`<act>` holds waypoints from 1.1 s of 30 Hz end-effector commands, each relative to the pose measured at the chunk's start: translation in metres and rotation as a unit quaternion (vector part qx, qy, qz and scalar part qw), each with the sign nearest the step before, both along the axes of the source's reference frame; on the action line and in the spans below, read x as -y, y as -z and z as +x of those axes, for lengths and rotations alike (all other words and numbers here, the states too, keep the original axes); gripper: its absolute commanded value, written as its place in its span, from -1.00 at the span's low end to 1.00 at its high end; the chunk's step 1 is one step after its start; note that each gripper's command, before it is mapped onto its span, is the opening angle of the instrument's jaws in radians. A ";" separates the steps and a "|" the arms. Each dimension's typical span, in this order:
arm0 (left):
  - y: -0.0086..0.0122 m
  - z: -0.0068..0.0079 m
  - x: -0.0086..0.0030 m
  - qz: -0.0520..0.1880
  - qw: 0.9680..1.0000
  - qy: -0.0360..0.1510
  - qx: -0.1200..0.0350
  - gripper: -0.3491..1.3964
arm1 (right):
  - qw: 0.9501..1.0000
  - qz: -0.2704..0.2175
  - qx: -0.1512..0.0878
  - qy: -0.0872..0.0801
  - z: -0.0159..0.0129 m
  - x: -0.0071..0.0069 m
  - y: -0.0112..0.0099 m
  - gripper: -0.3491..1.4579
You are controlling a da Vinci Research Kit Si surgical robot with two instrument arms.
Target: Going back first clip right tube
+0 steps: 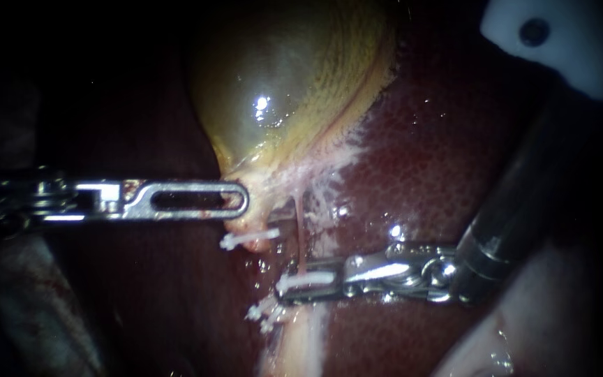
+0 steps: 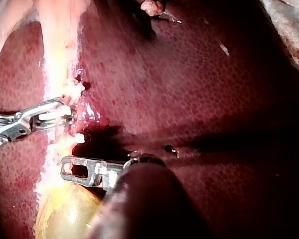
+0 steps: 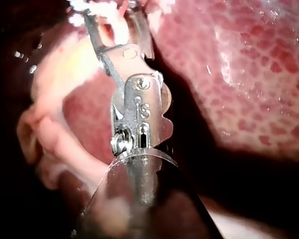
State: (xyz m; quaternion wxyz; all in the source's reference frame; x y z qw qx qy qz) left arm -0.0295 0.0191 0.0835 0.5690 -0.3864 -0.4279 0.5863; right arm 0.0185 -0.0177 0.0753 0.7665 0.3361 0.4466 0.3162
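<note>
The yellow-green gallbladder (image 1: 287, 84) lies on the dark red liver (image 1: 441, 153). My left instrument (image 1: 240, 201) comes in level from the left, and its slotted jaws are shut on the gallbladder's narrow lower end. A thin pink tube (image 1: 300, 237) runs down from there. My right instrument (image 1: 294, 285) reaches it from the right, jaws open, with a white clip (image 1: 307, 281) on the tube between them. In the right wrist view a gap shows between the jaws of the right instrument (image 3: 112, 17), with pale tissue in it. In the left wrist view the left instrument (image 2: 67, 168) lies just beside the right instrument (image 2: 70, 117).
Another white clip (image 1: 249, 240) sits just under the left jaws, and a third white clip (image 1: 265, 315) lies lower on the pale strand. A white plastic part (image 1: 567, 42) fills the upper right corner above the right shaft (image 1: 518, 202). Wet pale tissue (image 1: 329, 181) fans out beside the tube.
</note>
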 end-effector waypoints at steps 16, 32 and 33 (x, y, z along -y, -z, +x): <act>0.0000 0.0000 0.0000 0.000 1.000 0.000 0.000 -1.00 | 0.996 -0.085 -0.014 0.025 -0.0032 -0.0024 0.0026 -0.08; -0.0001 0.0000 -0.0001 0.000 1.000 0.000 0.000 -1.00 | 0.991 -0.128 -0.029 0.000 -0.0088 -0.0045 0.0070 -0.05; -0.0002 0.0000 -0.0001 0.000 1.000 0.000 0.000 -1.00 | 0.991 -0.131 -0.029 0.000 -0.0091 -0.0045 0.0072 -0.05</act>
